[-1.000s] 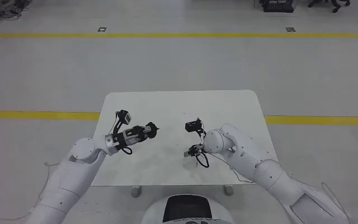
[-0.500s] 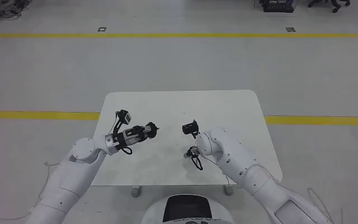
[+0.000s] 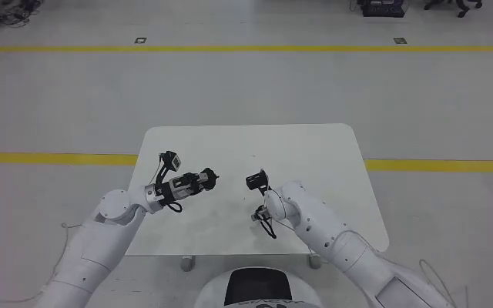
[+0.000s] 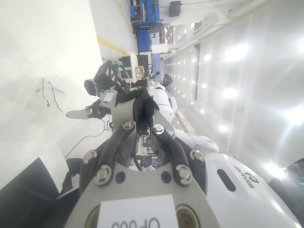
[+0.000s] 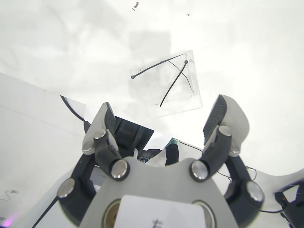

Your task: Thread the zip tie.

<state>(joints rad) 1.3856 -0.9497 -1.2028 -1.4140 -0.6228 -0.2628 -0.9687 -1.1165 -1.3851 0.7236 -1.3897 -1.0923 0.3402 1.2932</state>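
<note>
- Two or three zip ties (image 5: 152, 68) lie crossed in a clear tray (image 5: 194, 100); the right gripper (image 5: 163, 106), wide open and empty above it, might pinch several at once or shove it.
- Opposite, the left gripper (image 4: 142, 110) has its fingers pressed together; whether they hold anything I can't tell.
- White wrist labels (image 4: 135, 207) carry print, left unread.

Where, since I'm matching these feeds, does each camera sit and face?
Top view: above the arms, looking down at the table; left arm and right arm show.
Left wrist view: on the left wrist, facing sideways across the table; own left pincer shut on a black object.
Right wrist view: on the right wrist, facing down at the zip ties; own right pincer open.
Shared: both wrist views show the zip ties.
</note>
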